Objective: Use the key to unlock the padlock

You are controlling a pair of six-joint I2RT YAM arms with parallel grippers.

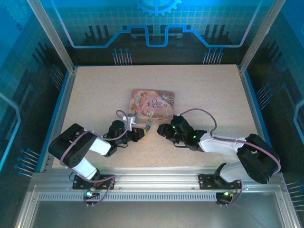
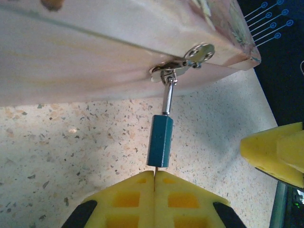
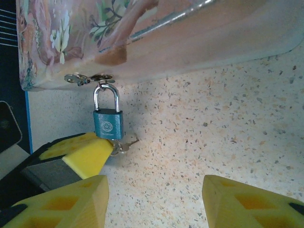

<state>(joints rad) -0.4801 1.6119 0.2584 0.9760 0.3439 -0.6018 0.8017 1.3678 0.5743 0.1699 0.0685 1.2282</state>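
Note:
A small teal padlock point(image 2: 160, 140) hangs by its silver shackle point(image 3: 105, 97) from the hasp point(image 2: 183, 64) on the pink tin's front wall point(image 2: 95, 71). It hangs above the table in front of the tin. My left gripper point(image 2: 155, 173) is shut on the thin key, whose sliver point(image 2: 155, 168) runs from the fingertips into the padlock's bottom. From the right wrist, silvery key metal point(image 3: 123, 145) pokes out under the padlock point(image 3: 108, 124) beside the left fingers point(image 3: 85, 152). My right gripper point(image 3: 154, 204) stands open, a little short of the padlock, nothing between its fingers.
The pink illustrated tin point(image 1: 152, 103) lies mid-table, just behind both grippers point(image 1: 140, 133) point(image 1: 160, 129). A right finger point(image 2: 278, 154) shows close on the padlock's right side. Bare speckled tabletop point(image 3: 213, 128) stretches right of the padlock. Metal frame rails and blue walls ring the table.

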